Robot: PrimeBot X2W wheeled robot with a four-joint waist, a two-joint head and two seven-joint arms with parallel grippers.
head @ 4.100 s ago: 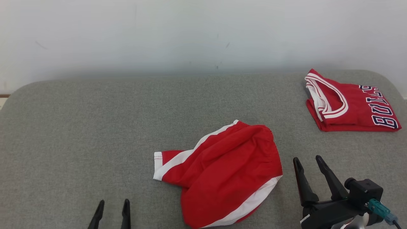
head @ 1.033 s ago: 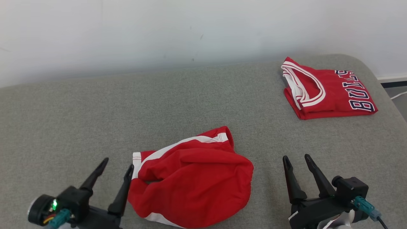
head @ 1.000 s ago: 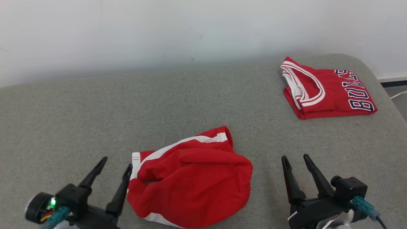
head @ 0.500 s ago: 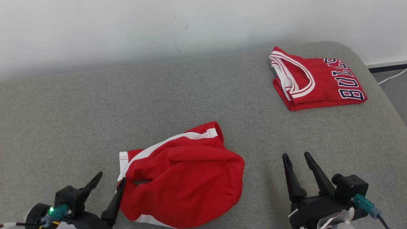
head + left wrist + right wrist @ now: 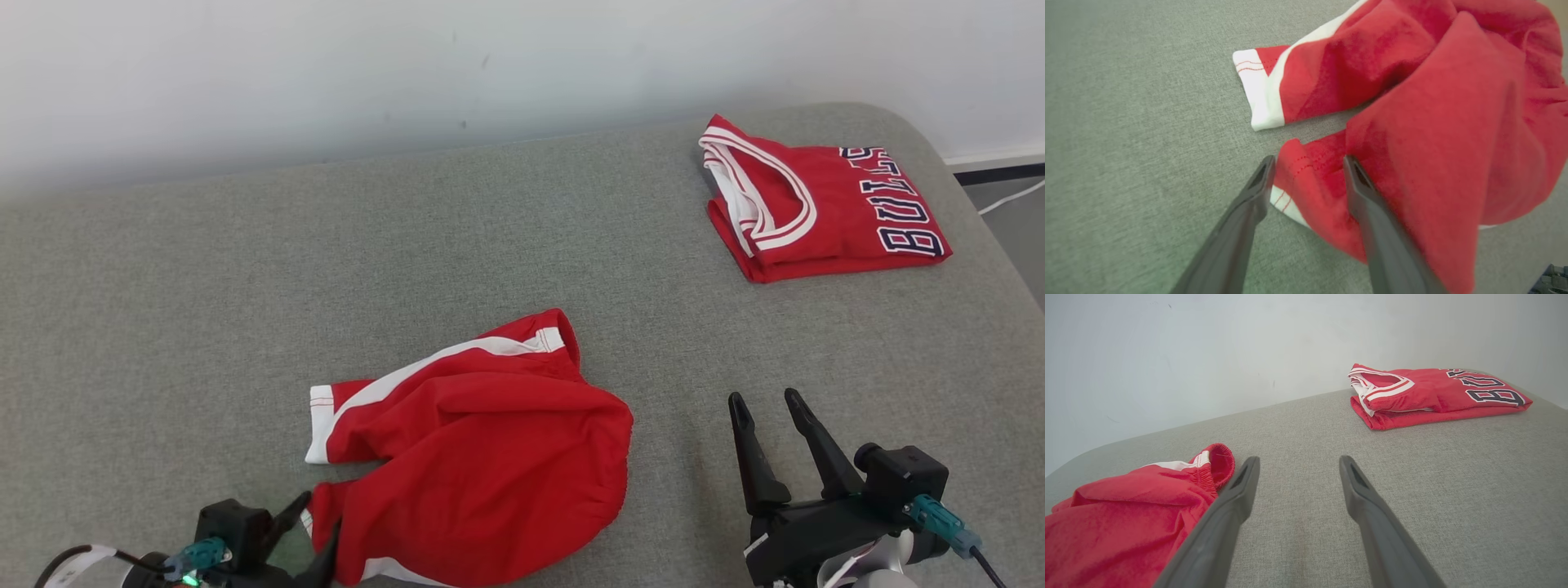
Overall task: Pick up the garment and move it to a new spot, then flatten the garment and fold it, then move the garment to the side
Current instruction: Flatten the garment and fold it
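Grey padded surface (image 5: 204,286) up against a plain white wall (image 5: 326,65), that's basically your whole scene. The garment you're after, the red shorts (image 5: 490,457) with the white side stripes, is lying crumpled in the lower middle of the head view. One leg sticks out to the left, with its white hem flat on the grey fabric. Your left tool (image 5: 1309,161) is way down in the bottom left corner of the head view. On its wrist cam the two fingers are spread fairly wide, with the hem corner of the other leg sitting right between the tips, and they aren't pinched on the cloth. Your right tool (image 5: 765,398) is at the lower right, fingers wide apart with nothing between them, near the shorts' right edge but not touching. Up in the upper right of the frame there's a neatly folded red jersey (image 5: 824,204) with dark lettering, well apart from the shorts.
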